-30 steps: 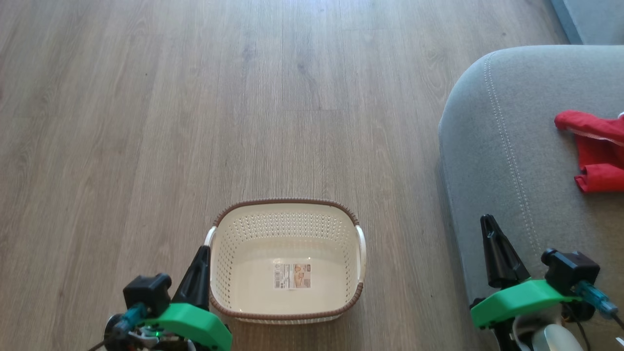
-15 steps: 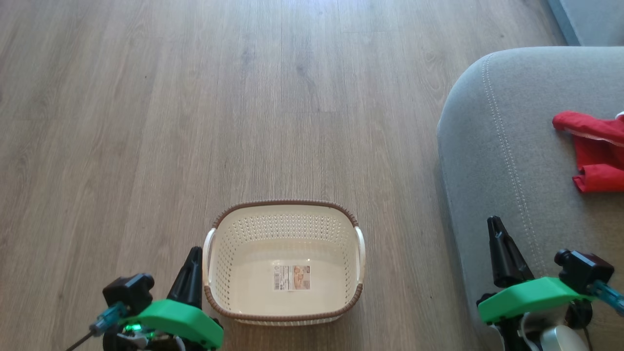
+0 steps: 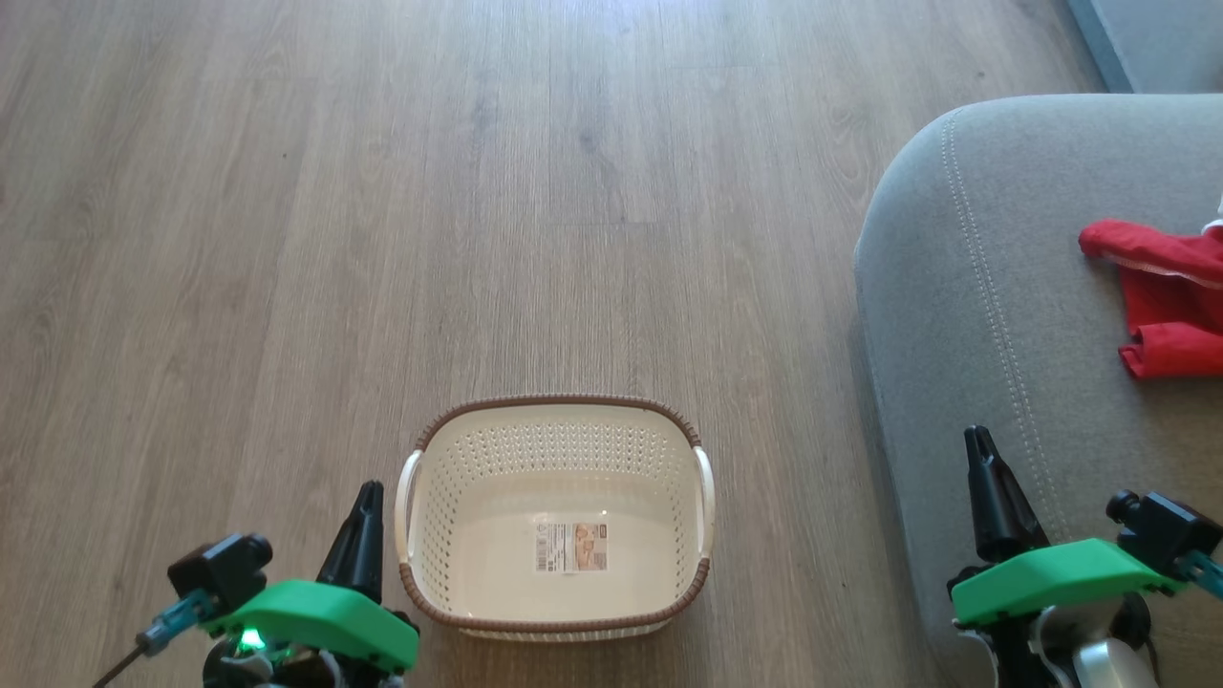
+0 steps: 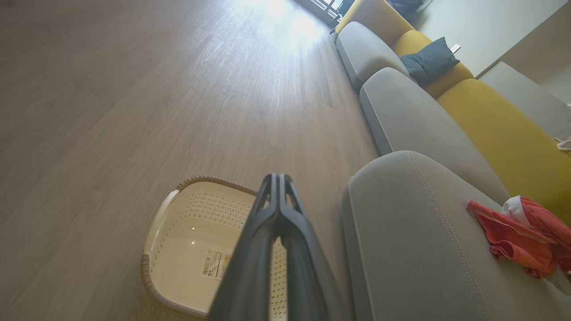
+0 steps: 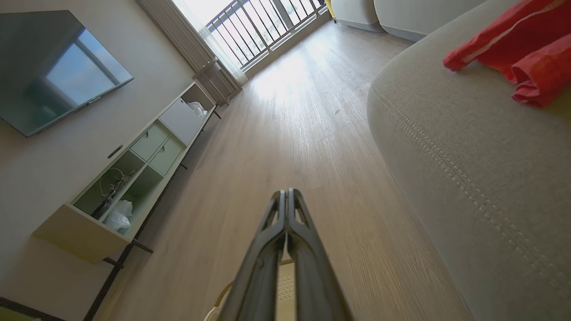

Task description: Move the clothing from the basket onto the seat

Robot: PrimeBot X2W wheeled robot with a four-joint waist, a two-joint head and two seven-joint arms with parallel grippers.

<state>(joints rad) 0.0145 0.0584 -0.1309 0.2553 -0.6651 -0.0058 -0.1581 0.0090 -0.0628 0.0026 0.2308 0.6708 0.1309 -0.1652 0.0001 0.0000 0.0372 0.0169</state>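
The cream basket (image 3: 554,612) with a brown rim sits on the wood floor; inside it I see nothing but a label sticker. Red clothing (image 3: 1161,301) with white trim lies on the grey seat (image 3: 965,277) at the right. My left gripper (image 3: 367,489) is shut, just left of the basket's left handle. My right gripper (image 3: 976,437) is shut above the seat's front edge, well short of the clothing. The left wrist view has the basket (image 4: 151,263) beneath the shut gripper (image 4: 277,176), with the clothing (image 4: 517,240) on the seat (image 4: 410,232). Along the right wrist view the shut gripper (image 5: 285,192) points over the floor, clothing (image 5: 513,49) at upper right.
Open wood floor (image 3: 382,191) spreads ahead and to the left. A row of grey and yellow sofa cushions (image 4: 490,129) with a dark blue pillow (image 4: 430,62) runs along the right. A TV (image 5: 49,62) and a low shelf unit (image 5: 134,165) stand on the opposite wall.
Both grippers have kept about the same height in the head view, the left one drifting leftward away from the basket. The basket and clothing have stayed put.
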